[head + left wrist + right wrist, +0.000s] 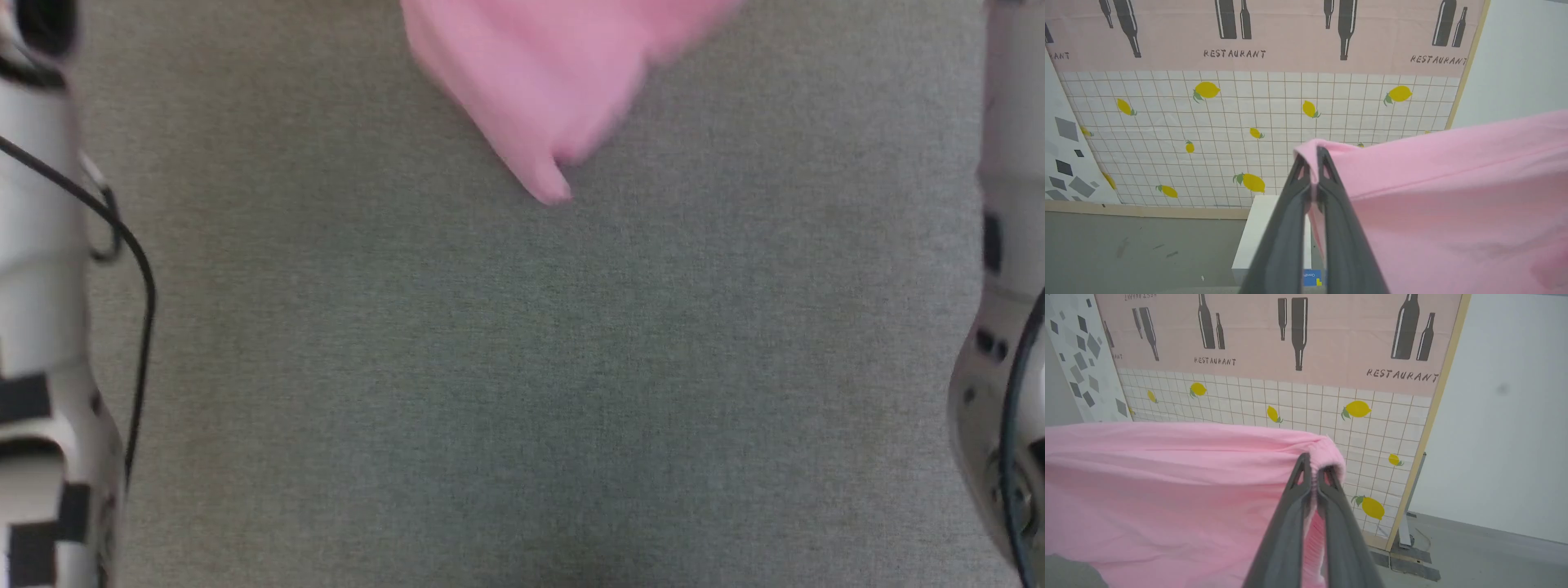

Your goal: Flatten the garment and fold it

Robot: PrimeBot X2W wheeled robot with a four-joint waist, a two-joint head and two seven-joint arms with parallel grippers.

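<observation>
- Head view: the pink cloth hangs down from the top edge over the grey tabletop (522, 392). Its lowest corner dangles near the middle, and I cannot tell whether it touches the surface. The cloth is smeared here, so its creases cannot be read. The pale left forearm (41, 245) and right forearm (1008, 204) stand at the two sides, well apart.
- Left wrist view: the left gripper (1312, 157) is pressed together on a small fold at one upper corner of the cloth. The fabric runs off to the side as a fairly taut top edge with a loose sheet sagging below. A wall cloth (1249, 122) printed with lemons and bottles lies beyond.
- Right wrist view: the right gripper (1312, 463) is pinching the gathered hem (1327, 451), whose ruffled edge curls over the fingertips.
- Handling, as I judge it: the cloth is light, thin and limp. It will drape and wrinkle rather than hold a shape, and may slide out of a shallow pinch.
- The thicker hem corners look the surest places to hold. Pulling them gently apart should spread the cloth flat as it is laid down.
</observation>
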